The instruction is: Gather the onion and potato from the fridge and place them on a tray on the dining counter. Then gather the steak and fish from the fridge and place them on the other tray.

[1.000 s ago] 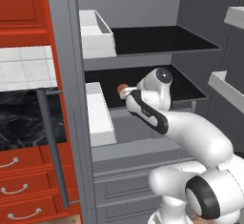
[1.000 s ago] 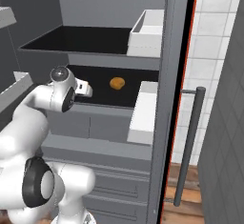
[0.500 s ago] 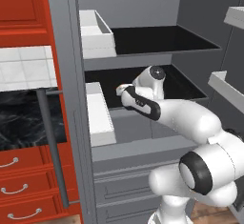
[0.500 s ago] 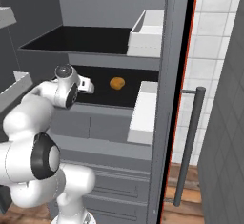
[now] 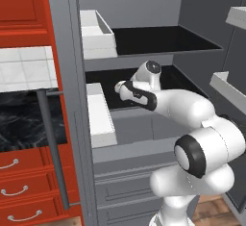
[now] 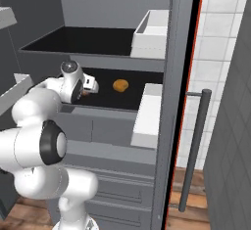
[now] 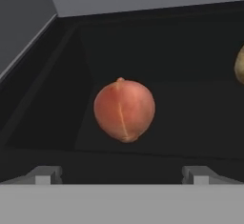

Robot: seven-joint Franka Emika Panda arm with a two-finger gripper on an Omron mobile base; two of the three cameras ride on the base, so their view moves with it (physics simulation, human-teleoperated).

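Two fingertips of gripper (image 7: pixel 122 175) spread wide, onion (image 7: pixel 124 110) centred ahead, ungripped; round skin risks rolling off toward potato (image 6: pixel 120 85) if nudged.

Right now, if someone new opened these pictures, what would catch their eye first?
The white arm reaching deep into the open fridge, its hand over the lower black shelf. In the hand view a reddish onion sits dead centre on that shelf, just ahead of the open hand and untouched. A small golden potato lies further right on the same shelf.
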